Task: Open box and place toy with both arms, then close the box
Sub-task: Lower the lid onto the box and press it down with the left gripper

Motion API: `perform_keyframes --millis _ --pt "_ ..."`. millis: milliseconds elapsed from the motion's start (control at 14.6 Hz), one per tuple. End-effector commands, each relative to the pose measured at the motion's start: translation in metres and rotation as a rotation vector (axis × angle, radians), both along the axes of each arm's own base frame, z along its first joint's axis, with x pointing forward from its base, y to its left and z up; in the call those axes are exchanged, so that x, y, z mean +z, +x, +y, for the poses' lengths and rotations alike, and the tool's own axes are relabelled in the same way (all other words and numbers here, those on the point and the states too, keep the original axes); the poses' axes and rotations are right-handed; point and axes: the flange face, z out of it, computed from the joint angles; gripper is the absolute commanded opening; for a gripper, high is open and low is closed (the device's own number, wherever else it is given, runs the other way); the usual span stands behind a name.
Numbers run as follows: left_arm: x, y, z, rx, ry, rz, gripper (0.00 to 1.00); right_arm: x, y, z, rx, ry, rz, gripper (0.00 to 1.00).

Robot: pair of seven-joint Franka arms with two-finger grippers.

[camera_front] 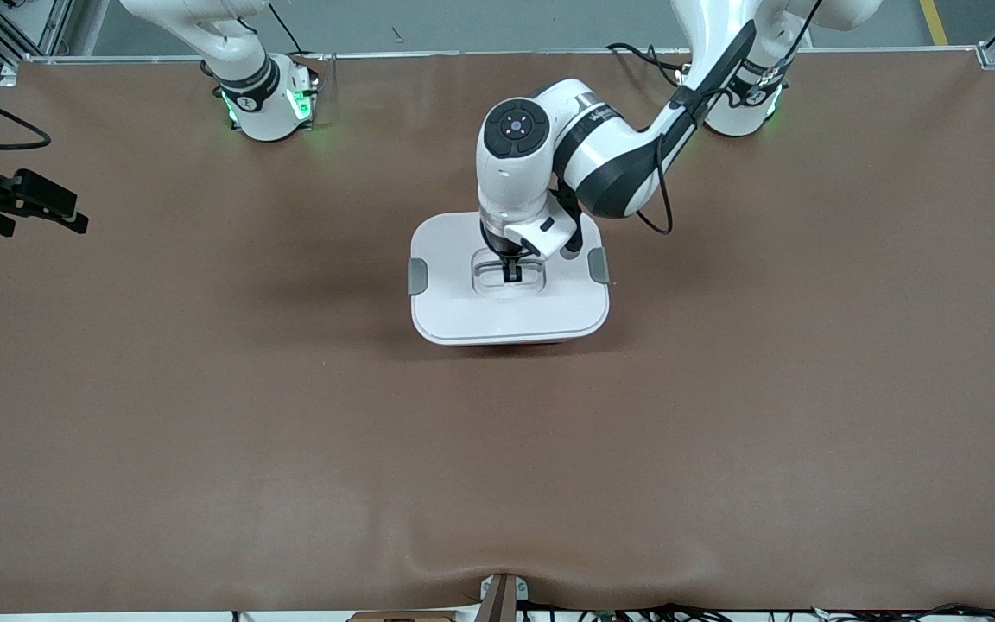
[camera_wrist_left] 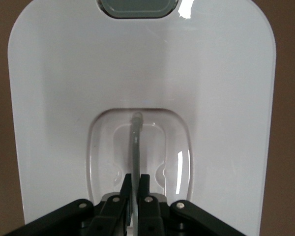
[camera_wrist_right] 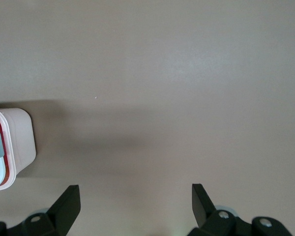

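Note:
The box stands in the middle of the table with its white lid on and a grey clip at each end. My left gripper reaches down into the lid's recess and is shut on the thin grey handle, which stands upright between the fingertips of the left gripper. My right gripper waits open with nothing in it, over bare table toward the right arm's end. In the right wrist view the box shows only partly, at the left edge. The toy is out of view.
Brown matting covers the whole table. The arms' bases stand along the edge farthest from the front camera. A small bracket and cables sit at the edge nearest that camera.

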Motion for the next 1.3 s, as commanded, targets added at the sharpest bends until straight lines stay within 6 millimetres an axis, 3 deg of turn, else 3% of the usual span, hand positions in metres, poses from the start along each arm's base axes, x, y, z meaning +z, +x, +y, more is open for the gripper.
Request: perform_keyframes --millis 0,686,1236 --pt "0.0 0.003 -0.004 0.005 0.021 -0.027 0.0 0.004 -0.001 -0.004 0.003 0.02 0.0 1.0" --pt "-0.009 -0.003 -0.009 -0.013 0.035 -0.035 0.0 0.011 -0.004 -0.009 0.032 -0.014 0.001 1.0" --pt "-0.018 -0.004 -0.012 -0.017 0.039 -0.031 0.0 0.011 -0.001 -0.002 0.05 -0.033 -0.007 1.0"
